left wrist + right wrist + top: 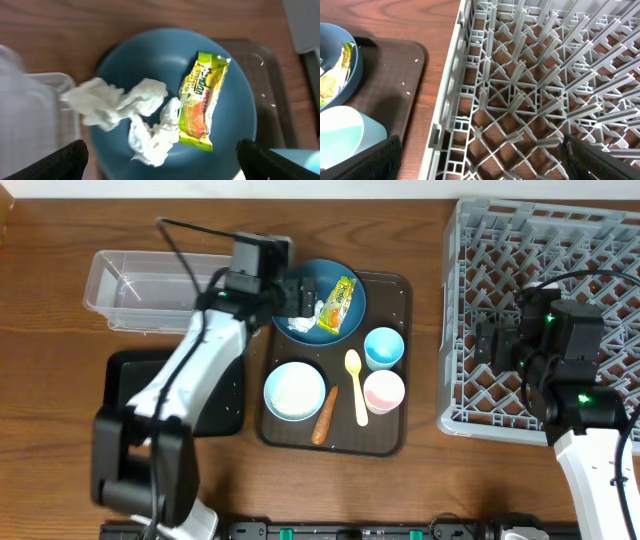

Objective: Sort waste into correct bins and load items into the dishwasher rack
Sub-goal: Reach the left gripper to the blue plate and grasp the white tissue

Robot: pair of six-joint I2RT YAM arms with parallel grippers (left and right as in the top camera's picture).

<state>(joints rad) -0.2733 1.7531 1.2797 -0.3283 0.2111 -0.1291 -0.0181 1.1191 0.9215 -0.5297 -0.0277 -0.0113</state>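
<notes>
The dark-blue plate sits at the back of the brown serving tray and holds crumpled white tissue and a yellow-green wrapper. My left gripper is open just above the plate's left side. In the left wrist view its fingers straddle the tissue, with the wrapper to the right. The white bowl of rice, carrot, yellow spoon, light-blue cup and pink cup stand on the tray. My right gripper is open and empty over the grey rack.
The clear tub stands at the back left, with the black tray in front of it under my left arm. The brown serving tray lies between them and the rack. The right wrist view shows rack pegs and the tray edge.
</notes>
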